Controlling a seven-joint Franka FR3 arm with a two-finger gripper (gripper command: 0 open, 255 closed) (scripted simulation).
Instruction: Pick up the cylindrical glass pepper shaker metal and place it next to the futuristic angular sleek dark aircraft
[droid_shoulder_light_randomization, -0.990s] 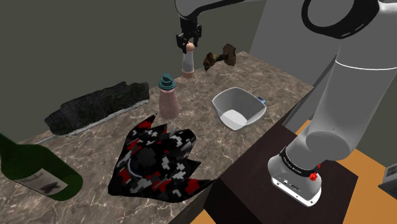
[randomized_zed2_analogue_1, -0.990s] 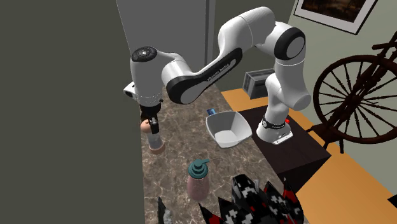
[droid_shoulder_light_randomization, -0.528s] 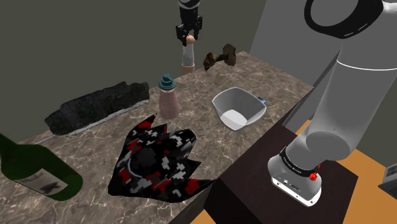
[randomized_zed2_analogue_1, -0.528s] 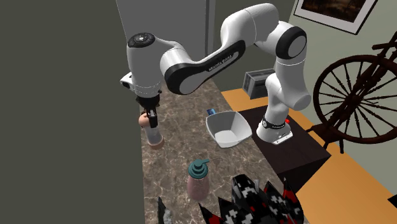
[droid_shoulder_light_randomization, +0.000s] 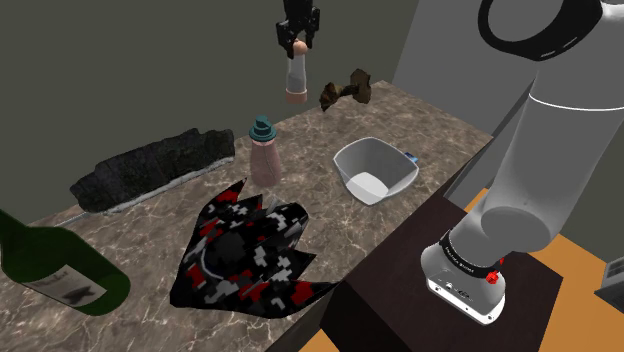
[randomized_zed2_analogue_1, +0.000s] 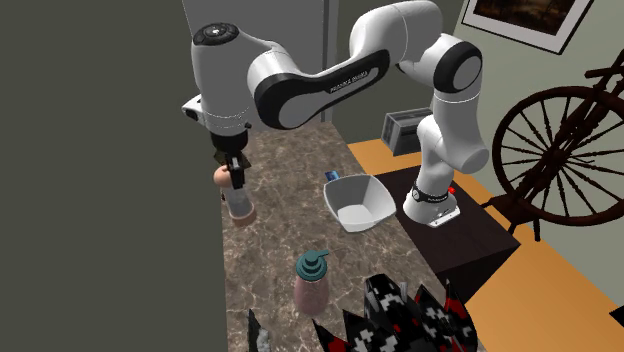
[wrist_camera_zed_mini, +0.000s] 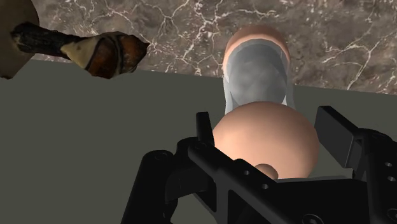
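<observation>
- Salmon-pink domed cap, clear greyish glass barrel and a flared salmon-pink foot: the look of the pepper shaker (droid_shoulder_light_randomization: 294, 78) (randomized_zed2_analogue_1: 238, 198) (wrist_camera_zed_mini: 257, 70), a slim cylinder.
- Hangs upright in the air, off the brown veined marble counter (droid_shoulder_light_randomization: 430, 120) (randomized_zed2_analogue_1: 280, 240) (wrist_camera_zed_mini: 159, 25), beyond the white bowl (droid_shoulder_light_randomization: 392, 146) (randomized_zed2_analogue_1: 345, 182) and toward the shoulder view's left of it.
- Clamped at the cap by the black gripper (droid_shoulder_light_randomization: 297, 45) (randomized_zed2_analogue_1: 234, 172) (wrist_camera_zed_mini: 267, 127), coming straight down from above; fingers (wrist_camera_zed_mini: 337, 130) held well apart, one on each side of the dome in the wrist view, with the glass body pointing away below.
- Lying flat on the counter, well apart from the bowl toward the shoulder view's lower left: the dark aircraft (droid_shoulder_light_randomization: 245, 250) (randomized_zed2_analogue_1: 410, 315), angular, black with red, white and grey blocks.
- Standing upright near the bowl, on the shoulder view's left of it: a pink bottle (droid_shoulder_light_randomization: 265, 155) (randomized_zed2_analogue_1: 312, 280) with a teal cap.
- Sitting behind the bowl at the counter's far edge: a brown knobbly lump (droid_shoulder_light_randomization: 345, 90) (wrist_camera_zed_mini: 83, 48).
- Lying farthest from the bowl, past the aircraft at the shoulder view's left edge: a green bottle (droid_shoulder_light_randomization: 55, 270).
</observation>
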